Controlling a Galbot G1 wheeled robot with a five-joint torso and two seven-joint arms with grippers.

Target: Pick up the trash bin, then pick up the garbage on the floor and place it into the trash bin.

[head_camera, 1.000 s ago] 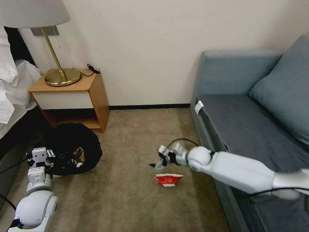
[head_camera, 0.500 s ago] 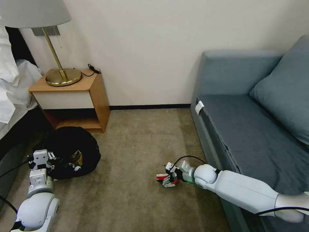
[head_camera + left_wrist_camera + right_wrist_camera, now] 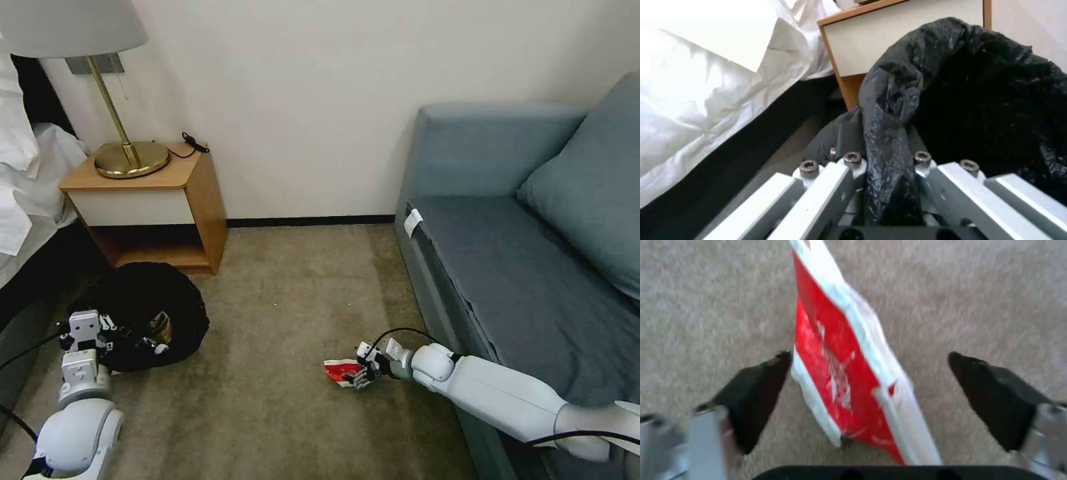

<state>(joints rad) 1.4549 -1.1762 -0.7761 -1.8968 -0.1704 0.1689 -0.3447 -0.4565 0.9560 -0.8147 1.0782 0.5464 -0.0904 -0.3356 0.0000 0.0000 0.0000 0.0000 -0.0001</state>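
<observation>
Closing evenly is your job now: your right gripper (image 3: 361, 377) sits wide open astride the red-and-white carton (image 3: 849, 373) on the carpet (image 3: 280, 400) near the sofa (image 3: 520, 267), while your left gripper (image 3: 885, 173) pinches the trash bin (image 3: 143, 313) liner at far left.

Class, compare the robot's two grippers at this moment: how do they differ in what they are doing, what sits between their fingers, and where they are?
The left gripper is shut on the crinkly black plastic bag of the trash bin; the right gripper is open, its dark fingers straddling the red-and-white crushed paper carton and starting to close.

The left gripper is beside the wooden nightstand; the right gripper is on the carpet near the blue-grey sofa.

Only the right one is low, near the floor.
</observation>
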